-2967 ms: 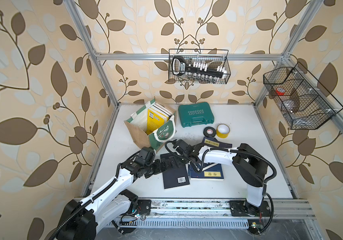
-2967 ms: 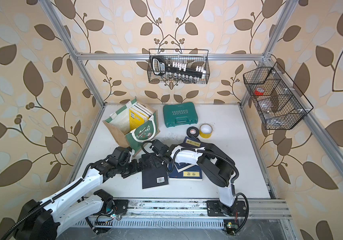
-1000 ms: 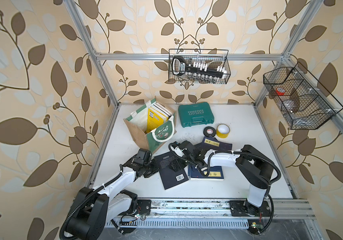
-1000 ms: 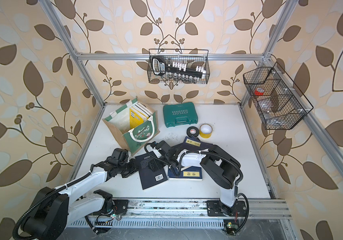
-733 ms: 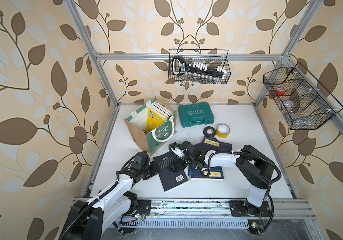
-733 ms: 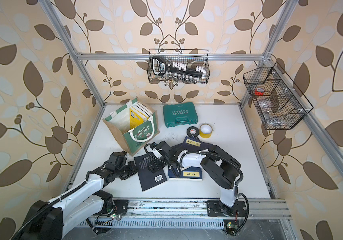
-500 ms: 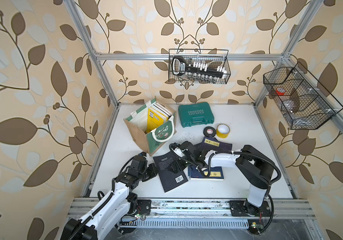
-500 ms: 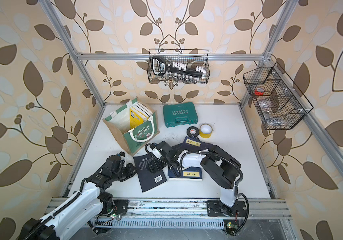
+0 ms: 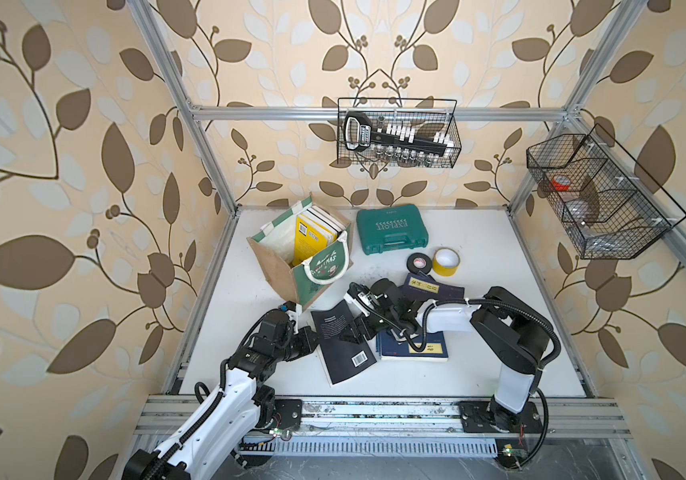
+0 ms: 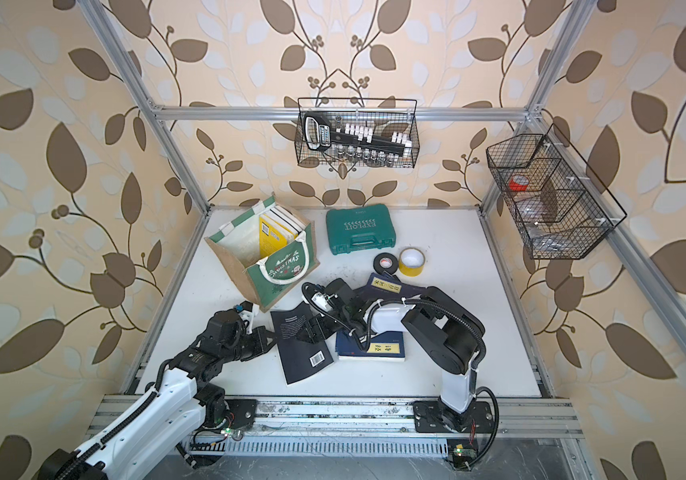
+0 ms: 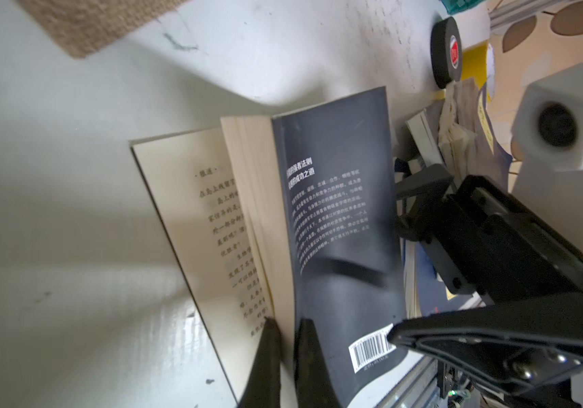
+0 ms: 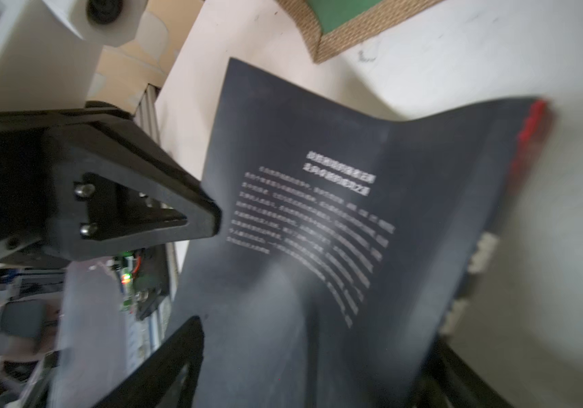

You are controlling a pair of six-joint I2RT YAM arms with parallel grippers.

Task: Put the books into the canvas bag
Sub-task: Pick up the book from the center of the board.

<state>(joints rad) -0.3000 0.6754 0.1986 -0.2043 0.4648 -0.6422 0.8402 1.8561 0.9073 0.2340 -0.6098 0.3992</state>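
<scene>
One black book now lifted open: left jaws clenched on its edge, right jaws released but narrowing; bag next.

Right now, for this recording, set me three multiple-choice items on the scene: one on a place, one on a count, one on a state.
1. The case lies:
A. in a wall basket
B. on a book
C. on the table beside the bag

2. Tape on the table:
A. two rolls
B. one roll
C. four rolls

3. The dark book:
A. stands in the bag
B. lies open, a printed page showing
C. lies shut under the case

Key:
1 C, both top views show it on the white top next to the bag.
2 A, a black roll and a yellow roll.
3 B, the left wrist view shows the cover lifted off a printed page.
</scene>
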